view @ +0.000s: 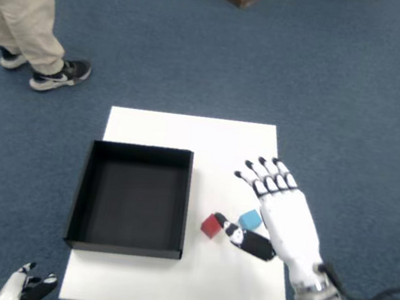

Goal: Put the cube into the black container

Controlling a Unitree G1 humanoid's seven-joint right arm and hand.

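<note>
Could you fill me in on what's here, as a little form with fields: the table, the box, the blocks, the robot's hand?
table: white table, on blue carpet
black container: on the table's left side, nothing in it
red cube: on the table, right of the container
blue cube: beside the red one, partly hidden by the hand
right hand: open over the cubes, fingers spread, holding nothing
person: standing at the upper left

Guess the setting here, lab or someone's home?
Probably a lab or office test area: blue carpet wall to wall, a small white table set up alone, and a bystander's legs nearby.
</note>
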